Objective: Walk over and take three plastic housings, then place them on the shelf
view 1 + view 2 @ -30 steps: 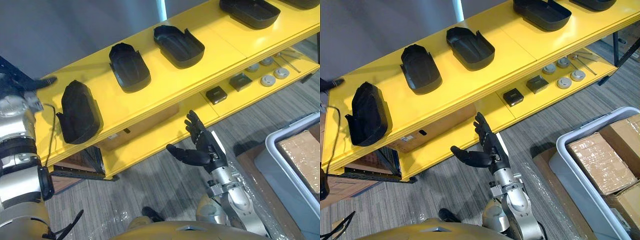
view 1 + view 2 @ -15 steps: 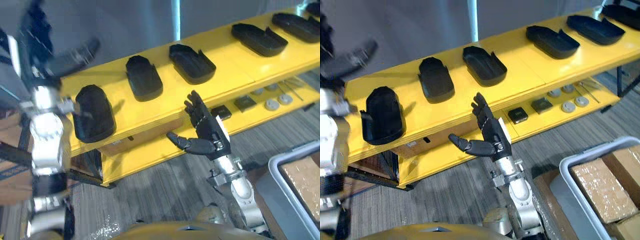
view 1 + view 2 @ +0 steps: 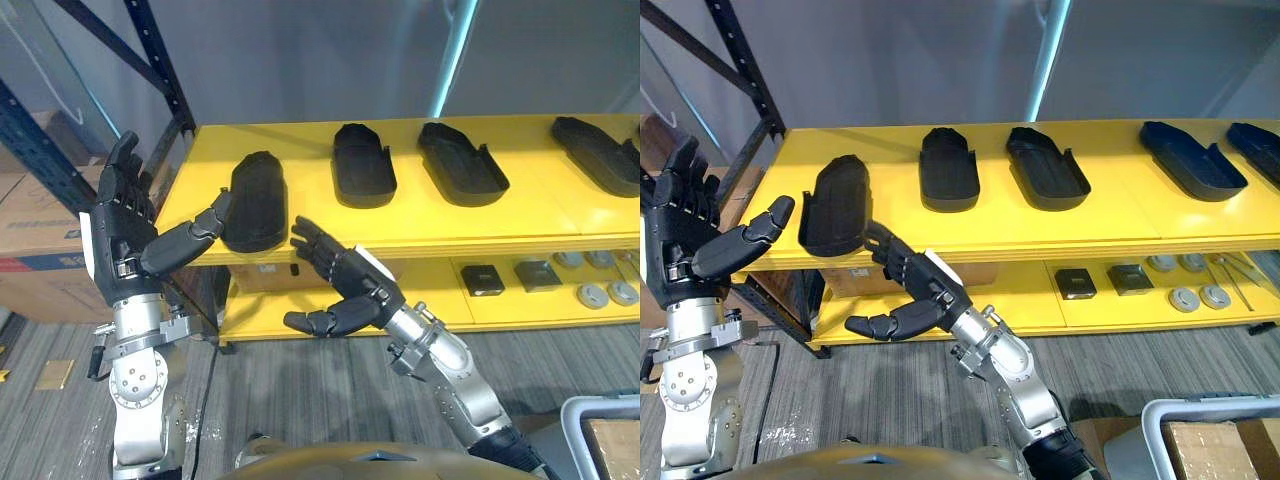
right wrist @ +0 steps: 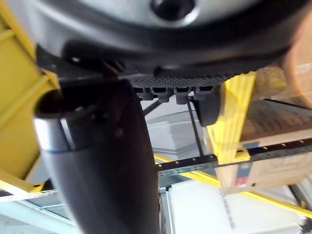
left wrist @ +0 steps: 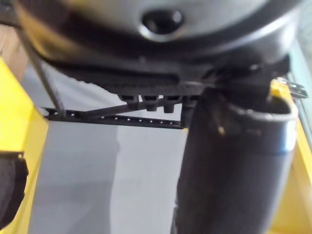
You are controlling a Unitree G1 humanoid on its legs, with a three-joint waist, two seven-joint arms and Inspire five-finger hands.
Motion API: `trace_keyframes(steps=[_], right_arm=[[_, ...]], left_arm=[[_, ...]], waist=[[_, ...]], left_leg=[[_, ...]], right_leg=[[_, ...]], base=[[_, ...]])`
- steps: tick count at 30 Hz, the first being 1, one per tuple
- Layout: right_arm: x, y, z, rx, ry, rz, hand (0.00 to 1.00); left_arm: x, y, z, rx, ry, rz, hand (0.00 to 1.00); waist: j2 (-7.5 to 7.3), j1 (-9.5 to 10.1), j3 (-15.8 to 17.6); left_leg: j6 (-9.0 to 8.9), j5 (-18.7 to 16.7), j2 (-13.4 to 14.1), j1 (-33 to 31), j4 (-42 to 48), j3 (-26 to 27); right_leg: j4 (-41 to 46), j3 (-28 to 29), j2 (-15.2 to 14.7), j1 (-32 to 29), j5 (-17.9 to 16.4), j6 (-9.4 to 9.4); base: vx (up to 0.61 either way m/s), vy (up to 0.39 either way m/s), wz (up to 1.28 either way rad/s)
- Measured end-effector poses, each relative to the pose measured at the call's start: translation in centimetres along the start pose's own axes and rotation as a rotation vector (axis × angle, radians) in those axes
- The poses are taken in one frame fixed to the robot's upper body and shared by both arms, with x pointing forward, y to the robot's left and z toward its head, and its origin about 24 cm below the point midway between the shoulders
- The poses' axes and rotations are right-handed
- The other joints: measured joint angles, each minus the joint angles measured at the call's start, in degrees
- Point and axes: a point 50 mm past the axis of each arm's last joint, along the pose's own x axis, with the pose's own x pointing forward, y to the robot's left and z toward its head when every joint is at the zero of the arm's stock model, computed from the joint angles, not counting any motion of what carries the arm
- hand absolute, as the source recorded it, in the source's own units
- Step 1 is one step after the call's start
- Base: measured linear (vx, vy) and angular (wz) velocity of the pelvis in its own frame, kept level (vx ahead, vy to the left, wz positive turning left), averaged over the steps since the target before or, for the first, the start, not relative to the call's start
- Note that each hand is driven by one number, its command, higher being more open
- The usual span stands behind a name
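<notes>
Both hands have come up before the yellow shelf (image 3: pixel 420 228) since a second ago: left hand (image 3: pixel 118 235) at 9 o'clock, right hand (image 3: pixel 345 292) near centre, each with fingers spread and holding nothing. Black plastic housings (image 3: pixel 362 178) lie in a row on the shelf top, from 11 to 3 o'clock, the leftmost housing (image 3: pixel 255 200) between the hands.

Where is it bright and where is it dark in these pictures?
Left eye view: a bright strip glows on the grey wall behind the yellow shelf; the cardboard box under its top board sits in shade. Right wrist view: the right hand looks dark against a pale background. Left wrist view: light glints on the thumb of the left hand.
</notes>
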Motion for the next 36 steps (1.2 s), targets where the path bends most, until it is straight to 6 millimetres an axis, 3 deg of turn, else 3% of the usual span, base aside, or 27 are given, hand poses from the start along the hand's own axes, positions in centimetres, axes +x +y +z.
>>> trace_keyframes(steps=[4, 11, 21, 32, 36], right_arm=[[0.7, -0.4, -0.7, -0.04, 0.052, -0.015, 1.0], [2.4, -3.2, -1.8, -0.225, 0.167, -0.137, 1.0], [4.6, -6.1, 0.4, -0.306, 0.114, -0.238, 1.0], [5.6, -7.0, 2.0, -0.325, 0.067, -0.264, 1.0], [6.6, -7.3, 3.5, -0.354, 0.028, -0.258, 1.0]], left_arm=[[-1.2, 0.4, -0.4, 0.004, 0.041, 0.047, 1.0], [-3.2, 2.0, -1.8, 0.024, 0.117, 0.3, 1.0], [-5.6, 2.8, -4.7, 0.016, 0.285, 0.352, 1.0], [-6.8, 2.8, -6.6, -0.016, 0.387, 0.341, 1.0], [-7.2, 2.6, -7.2, -0.017, 0.418, 0.322, 1.0]], waist=[[0.04, 0.39, 0.04], [0.5, 3.57, 1.25], [0.75, 6.14, 3.09], [1.54, 6.3, 4.25], [2.02, 6.21, 4.52]], left_leg=[[0.2, 0.89, -0.06, -1.33, -0.58, -1.59], [0.57, 2.02, -0.15, -2.71, -1.05, -4.35], [1.31, 3.72, -0.92, -3.77, -2.16, -6.8], [1.51, 4.37, -0.86, -4.49, -2.16, -7.15], [1.76, 4.31, -0.81, -4.47, -2.16, -7.13]], right_leg=[[0.07, -1.7, 0.18, -0.23, -0.03, -0.04], [1.52, -4.39, 0.02, 0.03, -0.81, -0.71], [7.48, -6.76, -2.34, -1.1, -3.88, -0.72], [13.17, -6.93, -4.35, -3.18, -6.5, -1.31], [13.97, -6.93, -4.63, -3.35, -6.82, -1.43]], base=[[0.0, 0.003, 0.2], [0.01, 0.003, 0.19], [-0.01, 0.015, 0.14], [-0.01, 0.006, 0.02], [0.0, 0.0, 0.0]])
